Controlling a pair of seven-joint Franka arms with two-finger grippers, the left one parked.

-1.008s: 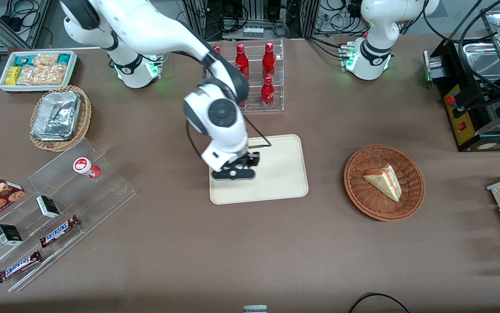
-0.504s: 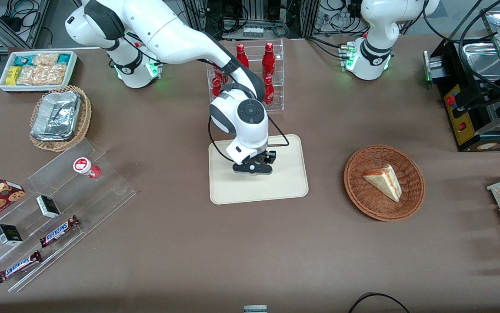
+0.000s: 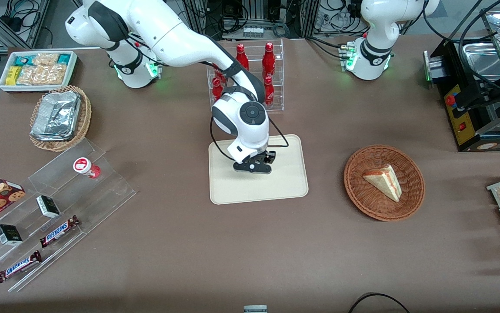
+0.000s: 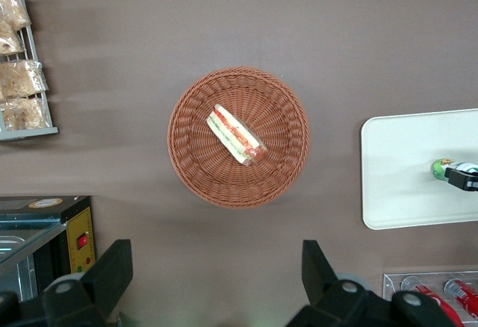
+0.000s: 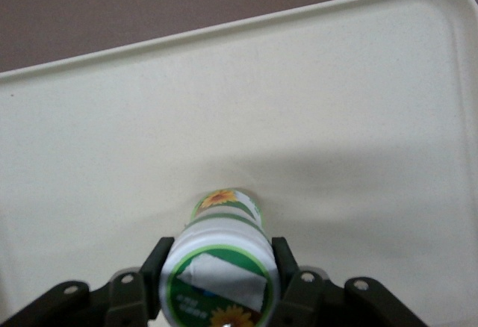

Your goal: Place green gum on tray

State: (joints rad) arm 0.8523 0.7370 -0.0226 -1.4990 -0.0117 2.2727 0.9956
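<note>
The green gum (image 5: 222, 230) is a small white bottle with a green-and-white lid and a sunflower label. My right gripper (image 5: 219, 271) is shut on it, with one black finger (image 5: 285, 267) on each side just under the lid. The bottle hangs upright, its base at or just above the cream tray (image 5: 336, 118). In the front view the gripper (image 3: 253, 167) is over the middle of the tray (image 3: 285, 182) and hides the gum. In the left wrist view the gum (image 4: 442, 167) shows on the tray (image 4: 403, 170) beside the gripper (image 4: 463, 176).
A clear rack of red cola bottles (image 3: 254, 74) stands just past the tray, farther from the front camera. A wicker basket with a sandwich (image 3: 384, 181) lies toward the parked arm's end. The red-lidded gum bottle (image 3: 85, 167) sits on a clear stepped stand toward the working arm's end.
The gripper with the gum has moved a little way across the tray to over its middle. In the last half second it hardly shifted.
</note>
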